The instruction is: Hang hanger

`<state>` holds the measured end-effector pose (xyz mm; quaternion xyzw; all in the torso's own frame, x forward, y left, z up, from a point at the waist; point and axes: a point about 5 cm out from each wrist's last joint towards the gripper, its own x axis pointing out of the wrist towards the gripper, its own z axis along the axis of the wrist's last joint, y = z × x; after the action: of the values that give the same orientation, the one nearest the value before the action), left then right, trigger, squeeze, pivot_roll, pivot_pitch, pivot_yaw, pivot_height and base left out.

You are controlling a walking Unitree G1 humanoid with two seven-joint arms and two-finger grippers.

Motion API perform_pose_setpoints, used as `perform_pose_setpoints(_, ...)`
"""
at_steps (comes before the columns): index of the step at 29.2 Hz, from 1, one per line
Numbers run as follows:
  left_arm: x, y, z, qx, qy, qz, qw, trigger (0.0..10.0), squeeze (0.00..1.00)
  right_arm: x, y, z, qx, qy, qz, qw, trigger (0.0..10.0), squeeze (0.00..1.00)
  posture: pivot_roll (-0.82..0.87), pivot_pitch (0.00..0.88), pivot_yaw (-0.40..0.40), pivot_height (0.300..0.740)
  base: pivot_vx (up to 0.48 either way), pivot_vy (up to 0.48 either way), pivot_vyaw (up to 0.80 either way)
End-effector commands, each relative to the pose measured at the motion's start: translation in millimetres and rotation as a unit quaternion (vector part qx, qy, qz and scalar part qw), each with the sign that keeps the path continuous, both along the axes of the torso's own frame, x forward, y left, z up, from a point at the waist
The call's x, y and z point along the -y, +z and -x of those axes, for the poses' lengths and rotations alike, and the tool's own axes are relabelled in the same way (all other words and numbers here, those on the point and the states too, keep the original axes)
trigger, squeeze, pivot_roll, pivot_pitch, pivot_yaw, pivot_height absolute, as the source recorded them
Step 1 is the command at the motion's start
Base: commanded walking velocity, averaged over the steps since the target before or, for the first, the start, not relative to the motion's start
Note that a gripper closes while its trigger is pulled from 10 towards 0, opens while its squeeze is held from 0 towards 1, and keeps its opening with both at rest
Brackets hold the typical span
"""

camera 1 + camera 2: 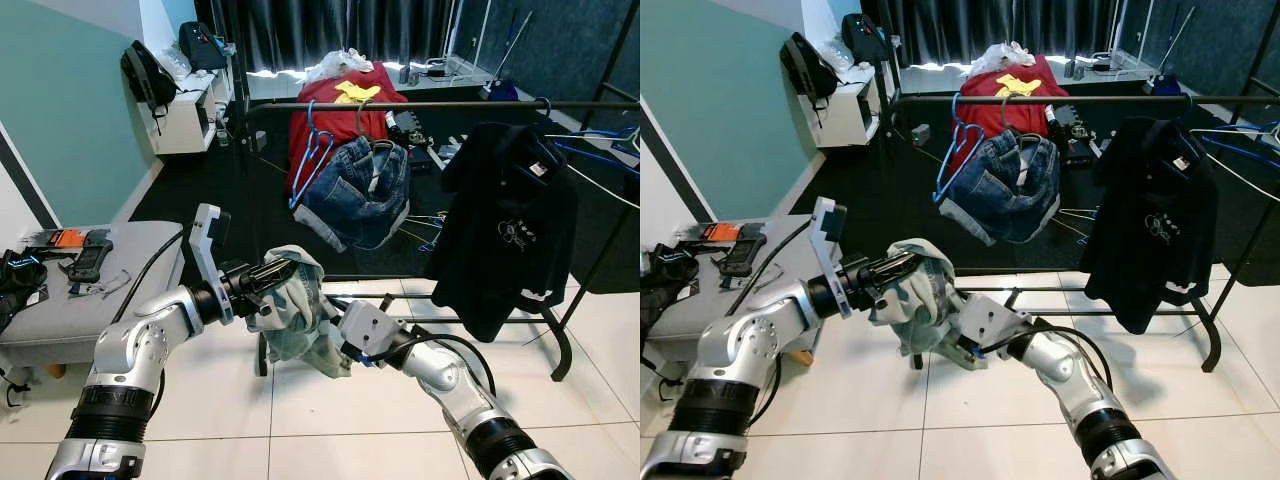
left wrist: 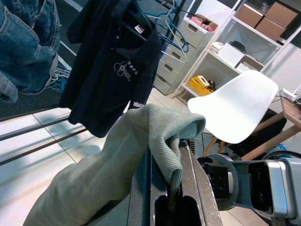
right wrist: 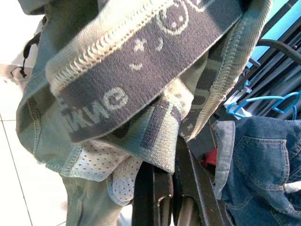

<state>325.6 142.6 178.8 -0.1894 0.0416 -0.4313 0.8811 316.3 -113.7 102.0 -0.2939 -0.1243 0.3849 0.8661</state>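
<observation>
Both grippers hold a pale green garment in the air over the white tile floor, in front of the clothes rail. The left gripper pinches its upper folds with narrow jaws. The right gripper clamps the patterned grey waistband; in the head views cloth hides its fingertips. Whether a hanger sits inside the garment cannot be made out. Jeans, a black shirt and an empty blue hanger hang on the rail.
</observation>
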Motion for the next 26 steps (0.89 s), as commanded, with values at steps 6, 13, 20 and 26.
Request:
perform_pose_setpoints(6, -3.8, 3, -1.3, 0.0, 0.003, -0.015, 1.0, 10.0, 0.0, 0.8, 1, -2.2, 0.002, -0.005, -0.004, 1.0, 0.0, 0.0, -0.05, 0.0, 0.063, 0.74, 0.0, 0.0, 0.0)
perform_pose_setpoints(13, -36.4, -21, -29.2, -0.028, 0.207, -0.153, 0.966, 10.0, 0.0, 31.8, 19, -15.6, 0.041, -0.088, -0.031, 0.995, 0.0, 0.0, -0.06, 0.0, 0.066, 0.74, 0.0, 0.0, 0.0)
perform_pose_setpoints(20, -53.4, -22, -33.8, -0.037, 0.278, -0.15, 0.948, 10.0, 0.0, 47.9, 41, -24.0, 0.093, -0.133, -0.057, 0.985, 0.0, 0.0, -0.06, 0.0, 0.068, 0.74, 0.0, 0.0, 0.0)
perform_pose_setpoints(26, -63.4, -22, -36.3, -0.038, 0.324, -0.144, 0.934, 10.0, 0.0, 52.6, 41, -24.7, 0.097, -0.144, -0.047, 0.984, 0.0, 0.0, -0.06, 0.0, 0.069, 0.74, 0.0, 0.0, 0.0)
